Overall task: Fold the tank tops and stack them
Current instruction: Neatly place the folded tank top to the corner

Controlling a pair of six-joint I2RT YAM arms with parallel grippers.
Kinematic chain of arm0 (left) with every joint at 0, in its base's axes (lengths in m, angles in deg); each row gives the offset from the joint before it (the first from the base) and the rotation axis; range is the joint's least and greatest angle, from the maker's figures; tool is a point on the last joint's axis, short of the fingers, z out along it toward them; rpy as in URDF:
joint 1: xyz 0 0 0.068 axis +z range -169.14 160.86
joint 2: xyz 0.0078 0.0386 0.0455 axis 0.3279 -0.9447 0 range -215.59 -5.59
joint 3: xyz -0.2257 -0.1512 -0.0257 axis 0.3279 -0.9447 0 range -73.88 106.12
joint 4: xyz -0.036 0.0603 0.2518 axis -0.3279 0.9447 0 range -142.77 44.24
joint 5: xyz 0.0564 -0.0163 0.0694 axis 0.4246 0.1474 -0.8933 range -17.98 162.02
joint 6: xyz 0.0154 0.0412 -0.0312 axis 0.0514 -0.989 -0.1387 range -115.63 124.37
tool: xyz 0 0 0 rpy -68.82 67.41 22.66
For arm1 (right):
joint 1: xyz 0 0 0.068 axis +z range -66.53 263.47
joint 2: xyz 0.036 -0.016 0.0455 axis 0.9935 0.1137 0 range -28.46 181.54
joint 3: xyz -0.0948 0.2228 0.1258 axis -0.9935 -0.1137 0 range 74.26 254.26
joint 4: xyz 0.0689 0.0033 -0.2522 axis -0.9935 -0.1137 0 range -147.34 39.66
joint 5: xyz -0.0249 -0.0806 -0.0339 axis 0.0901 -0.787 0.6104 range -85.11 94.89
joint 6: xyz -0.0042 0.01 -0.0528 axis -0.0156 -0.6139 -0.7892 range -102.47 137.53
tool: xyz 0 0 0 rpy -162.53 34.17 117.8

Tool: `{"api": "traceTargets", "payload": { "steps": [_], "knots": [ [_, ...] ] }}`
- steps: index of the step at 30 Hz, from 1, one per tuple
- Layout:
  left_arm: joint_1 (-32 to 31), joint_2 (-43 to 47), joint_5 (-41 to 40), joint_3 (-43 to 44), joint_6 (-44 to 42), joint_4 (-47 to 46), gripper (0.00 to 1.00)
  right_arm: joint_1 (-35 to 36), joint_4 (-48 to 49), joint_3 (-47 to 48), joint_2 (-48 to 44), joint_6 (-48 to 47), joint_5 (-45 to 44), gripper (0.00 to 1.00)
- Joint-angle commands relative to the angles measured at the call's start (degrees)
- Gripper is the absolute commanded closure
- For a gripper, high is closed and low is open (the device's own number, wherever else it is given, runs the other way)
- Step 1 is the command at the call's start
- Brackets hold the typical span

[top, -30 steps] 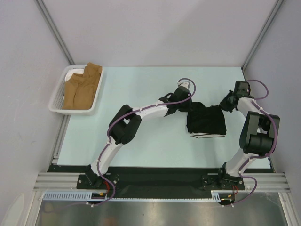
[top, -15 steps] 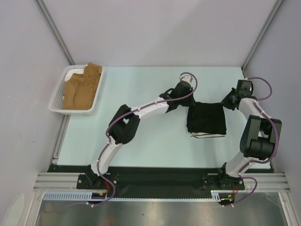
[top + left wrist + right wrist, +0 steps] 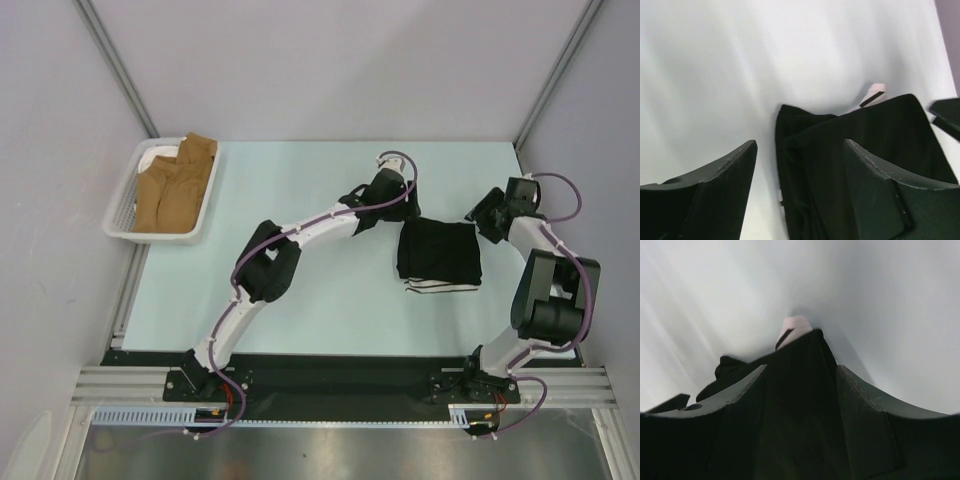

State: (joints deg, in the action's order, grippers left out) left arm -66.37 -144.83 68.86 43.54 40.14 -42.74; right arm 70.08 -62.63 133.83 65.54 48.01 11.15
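The black tank top (image 3: 438,250) lies folded on the table, right of centre. It rests on the striped tank top (image 3: 440,287), which shows only as a white, black-lined edge along the near side. My left gripper (image 3: 403,214) is at the stack's far left corner, open. In the left wrist view the left gripper (image 3: 800,145) straddles the black top's (image 3: 875,130) edge, and a striped corner (image 3: 871,95) pokes out beyond it. My right gripper (image 3: 481,216) is at the far right corner, open. The right gripper (image 3: 801,369) hangs over the black cloth (image 3: 800,410), with a striped tip (image 3: 792,326) ahead of it.
A white basket (image 3: 125,200) stands at the far left of the table and holds brown folded cloth (image 3: 178,185). Grey walls and metal frame posts close in the table's back and sides.
Both grippers moved toward the far edge of the stack, shut on the black top's corners, then opened and let go. The black top now lies flatter.
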Motion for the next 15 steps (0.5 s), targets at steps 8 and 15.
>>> {"api": "traceTargets", "payload": {
  "steps": [8, 15],
  "knots": [
    [-2.2, 20.1, 0.7, -14.4, -1.5, -3.7, 0.3, 0.3, 0.1, -7.9, -23.7, -2.4, 3.7, 0.58],
    [-6.5, 20.4, 13.8, -23.1, 6.7, -13.2, 0.49, -2.4, 10.8, -20.0, -24.5, 5.2, 27.0, 0.9]
  ]
}}
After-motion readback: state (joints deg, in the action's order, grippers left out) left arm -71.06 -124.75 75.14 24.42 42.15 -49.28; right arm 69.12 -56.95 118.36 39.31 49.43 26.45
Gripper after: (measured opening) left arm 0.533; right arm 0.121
